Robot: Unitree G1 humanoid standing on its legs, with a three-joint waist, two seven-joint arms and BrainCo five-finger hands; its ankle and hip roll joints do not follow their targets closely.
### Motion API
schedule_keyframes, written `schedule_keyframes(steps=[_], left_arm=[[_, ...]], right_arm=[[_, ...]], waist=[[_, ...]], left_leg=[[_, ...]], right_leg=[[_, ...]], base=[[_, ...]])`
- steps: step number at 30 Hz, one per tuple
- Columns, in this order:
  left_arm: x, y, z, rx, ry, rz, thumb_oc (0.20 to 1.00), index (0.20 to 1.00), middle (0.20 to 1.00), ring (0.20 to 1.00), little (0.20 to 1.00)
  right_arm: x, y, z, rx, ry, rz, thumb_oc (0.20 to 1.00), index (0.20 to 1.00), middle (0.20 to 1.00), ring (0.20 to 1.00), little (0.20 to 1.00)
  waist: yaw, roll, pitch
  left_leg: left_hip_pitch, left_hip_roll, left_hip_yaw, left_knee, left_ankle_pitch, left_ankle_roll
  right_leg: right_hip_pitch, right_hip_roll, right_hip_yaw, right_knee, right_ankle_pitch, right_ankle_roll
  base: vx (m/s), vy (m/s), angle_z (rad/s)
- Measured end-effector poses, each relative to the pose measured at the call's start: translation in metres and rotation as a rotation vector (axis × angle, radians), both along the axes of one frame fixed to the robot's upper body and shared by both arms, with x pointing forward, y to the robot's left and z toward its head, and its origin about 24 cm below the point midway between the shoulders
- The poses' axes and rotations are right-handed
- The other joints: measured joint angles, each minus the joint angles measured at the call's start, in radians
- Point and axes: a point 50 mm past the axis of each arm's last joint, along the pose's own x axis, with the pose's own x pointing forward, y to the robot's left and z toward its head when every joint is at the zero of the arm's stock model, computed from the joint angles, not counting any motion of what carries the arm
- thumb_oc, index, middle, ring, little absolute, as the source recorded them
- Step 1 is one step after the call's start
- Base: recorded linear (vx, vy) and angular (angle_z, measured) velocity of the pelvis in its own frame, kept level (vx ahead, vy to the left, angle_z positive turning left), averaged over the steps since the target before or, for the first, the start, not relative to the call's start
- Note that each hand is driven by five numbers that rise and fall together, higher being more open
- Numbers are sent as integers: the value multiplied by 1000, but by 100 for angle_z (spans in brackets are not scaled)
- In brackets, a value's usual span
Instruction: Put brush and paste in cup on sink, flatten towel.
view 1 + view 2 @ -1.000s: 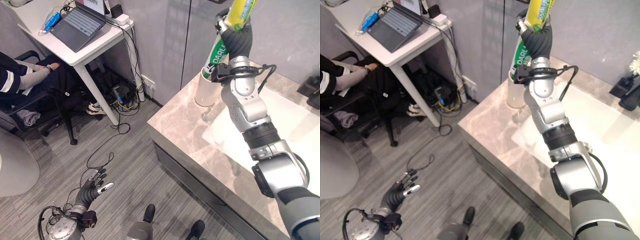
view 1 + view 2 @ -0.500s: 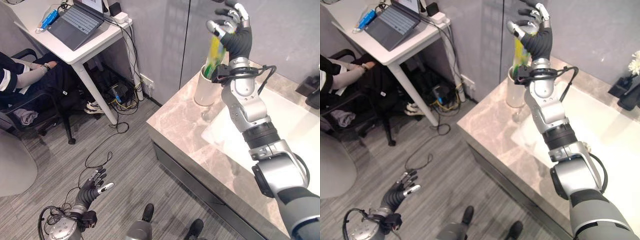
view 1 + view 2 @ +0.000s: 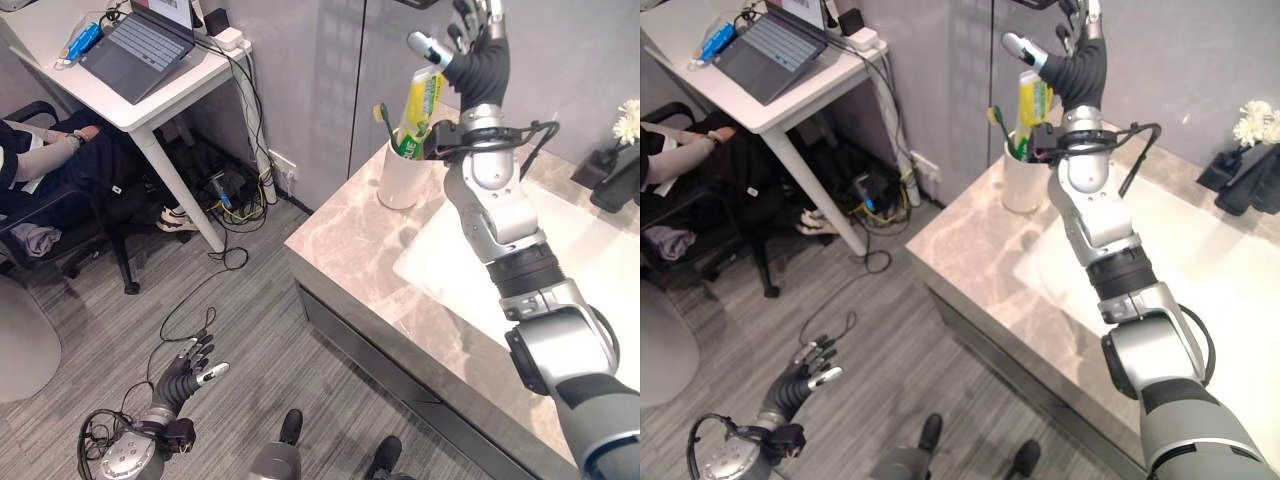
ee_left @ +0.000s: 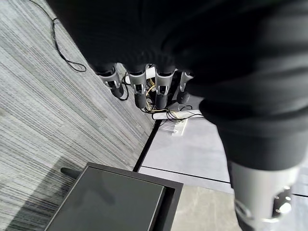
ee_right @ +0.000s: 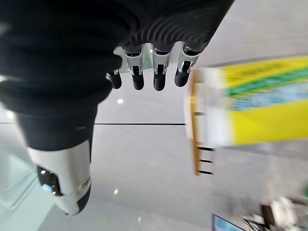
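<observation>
Paste [image 3: 421,108] stands upright in the white cup [image 3: 403,178], yellow-green tube poking well above the rim. Brush [image 3: 385,122] is in the same cup, green handle leaning toward the robot's left, head up. Cup sits on the marble counter [image 3: 340,240], just beside the corner of the white sink basin [image 3: 560,250].

Right hand [image 3: 478,50] is raised above and just behind the cup, fingers straight and spread, holding nothing. Right wrist view confirms: fingers [image 5: 159,72] extended, tube [image 5: 250,108] off to the side of them and not gripped.

Left hand [image 3: 190,368] hangs low over the grey floor, fingers relaxed and open, empty; it looks idle.

Progress, judged from how things lie: both cup items look done, so 2 of 3 parts appear finished. What is left is flattening the towel. No towel is identifiable on the visible counter or basin, so its state cannot be told.

Background: a white desk [image 3: 150,95] with a laptop [image 3: 135,48], a seated person [image 3: 50,165], flowers [image 3: 1252,122] at the far counter edge.
</observation>
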Motion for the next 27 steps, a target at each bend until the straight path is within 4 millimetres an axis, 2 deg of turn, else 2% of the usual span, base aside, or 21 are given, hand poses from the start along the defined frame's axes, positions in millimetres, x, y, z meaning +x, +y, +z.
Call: schedule_keyframes(steps=[2, 4, 7, 8, 9, 11, 12, 13, 14, 16, 18, 19, 20, 22, 23, 25, 26, 27], left_arm=[[2, 0, 1, 1, -7, 0, 1000, 1000, 1000, 1000, 1000], [7, 1, 4, 20, -25, -5, 1000, 1000, 1000, 1000, 1000], [6, 12, 10, 55, -63, 66, 1000, 1000, 1000, 1000, 1000], [3, 16, 11, 61, -73, 96, 1000, 1000, 1000, 1000, 1000], [3, 18, 13, 77, -90, 108, 1000, 1000, 1000, 1000, 1000], [3, 20, 16, 69, -122, 146, 1000, 1000, 1000, 1000, 1000], [1, 22, 14, 62, -124, 187, 1000, 1000, 1000, 1000, 1000], [3, 21, 15, 69, -138, 196, 1000, 1000, 1000, 1000, 1000], [1, 21, 15, 70, -156, 236, 1000, 1000, 1000, 1000, 1000], [-2, 24, 15, 91, -152, 257, 1000, 1000, 1000, 1000, 1000], [-4, 36, 30, 173, -220, 329, 1000, 1000, 1000, 1000, 1000], [-8, 42, 34, 203, -228, 360, 1000, 1000, 1000, 1000, 1000], [-13, 50, 37, 241, -232, 407, 1000, 1000, 1000, 1000, 1000], [-11, 49, 43, 243, -270, 435, 1000, 1000, 1000, 1000, 1000], [-5, 49, 53, 265, -330, 439, 937, 937, 937, 937, 937], [-3, 46, 60, 273, -366, 437, 846, 846, 846, 846, 846], [-2, 44, 64, 279, -387, 430, 846, 846, 846, 846, 846], [0, 41, 75, 323, -429, 400, 413, 413, 413, 413, 413]], right_arm=[[-7, -4, 9, -4, -51, -19, 1000, 1000, 1000, 1000, 1000], [-25, -19, 24, -85, -160, -126, 1000, 1000, 1000, 1000, 1000], [-78, -51, 45, -386, -422, -404, 1000, 1000, 1000, 1000, 1000], [-92, -55, 50, -436, -498, -469, 1000, 1000, 1000, 1000, 1000], [-112, -71, 53, -485, -588, -609, 1000, 1000, 1000, 1000, 1000], [-132, -89, 45, -565, -624, -754, 1000, 1000, 1000, 1000, 1000], [-138, -96, 34, -611, -608, -802, 1000, 1000, 1000, 1000, 1000], [-149, -108, 23, -642, -590, -876, 1000, 1000, 1000, 1000, 1000], [-161, -126, 4, -646, -528, -973, 1000, 1000, 1000, 1000, 1000], [-169, -143, -11, -681, -460, -1074, 1000, 1000, 1000, 1000, 1000], [-203, -178, -25, -893, -346, -1317, 1000, 1000, 1000, 1000, 1000], [-209, -185, -28, -912, -318, -1364, 1000, 1000, 1000, 1000, 1000], [-216, -194, -32, -882, -294, -1438, 1000, 1000, 1000, 1000, 1000], [-231, -206, -39, -841, -263, -1530, 1000, 1000, 1000, 1000, 1000], [-241, -226, -55, -779, -151, -1630, 1000, 1000, 1000, 1000, 1000], [-248, -234, -72, -719, -74, -1671, 1000, 1000, 1000, 1000, 1000], [-250, -236, -80, -687, -37, -1675, 1000, 1000, 1000, 1000, 1000], [-248, -244, -104, -586, 89, -1647, 1000, 1000, 1000, 1000, 1000]], waist=[[-1, 0, 0], [-4, -2, 1], [-15, -4, 4], [-28, -4, 4], [-46, -5, 4], [-68, -8, 2], [-94, -9, 3], [-90, -8, 3], [-111, -7, 2], [-154, -9, 2], [-175, -11, -2], [-176, -11, -1], [-220, -15, -6], [-229, -8, -18], [-242, -10, -30], [-261, -10, -36], [-269, -10, -38], [-283, -9, -41]], left_leg=[[3, 0, 4, 0, 0, 0], [14, -1, 10, 0, 0, 0], [31, -6, 15, 0, 0, 0], [40, -6, 18, 0, 0, 0], [53, -5, 21, 0, -1, 0], [58, -3, 26, 0, -1, 0], [62, 0, 33, 0, -2, 0], [62, 2, 37, 0, -3, 2], [63, 4, 42, -1, -7, 6], [67, 8, 47, -1, -12, 8], [53, 9, 51, -1, -14, 11], [49, 9, 57, -1, -12, 9], [60, 15, 73, -1, -18, 16], [51, 15, 70, -4, -19, 17], [50, 15, 76, -4, -21, 18], [52, 15, 87, 0, -18, 14], [56, 15, 94, 0, -19, 14], [62, 14, 103, 0, -20, 14]], right_leg=[[1, 0, 3, 0, 1, -1], [8, -2, 9, 0, 2, 0], [29, -7, 22, 0, -1, 3], [34, -7, 27, 0, -1, 2], [45, -5, 30, 0, -1, 3], [49, -3, 33, 0, -3, 3], [47, 0, 44, 0, -3, 4], [48, 1, 47, 0, -3, 4], [50, 1, 52, 0, -3, 5], [45, 2, 62, 0, -6, 12], [31, 1, 68, 0, -8, 16], [29, 1, 74, 0, -5, 14], [27, 9, 92, 0, -4, 15], [25, 3, 83, 0, -8, 17], [17, 3, 94, 0, -7, 17], [12, 8, 106, 0, -2, 11], [11, 9, 109, 0, -2, 11], [8, 9, 120, 0, 1, 10]], base=[[-20, 13, -6], [-7, 8, -3], [2, 0, -2], [-12, -1, -8], [-24, 5, -8], [-4, 9, -6], [-15, 15, -12], [-5, 10, -16], [15, -3, -13], [-1, -8, -10], [-14, -19, -8], [-43, -31, -34], [-31, -46, -19], [-10, -13, -5], [-3, -14, -13], [-1, -10, -18], [-3, -3, -21], [-2, 2, -23]])
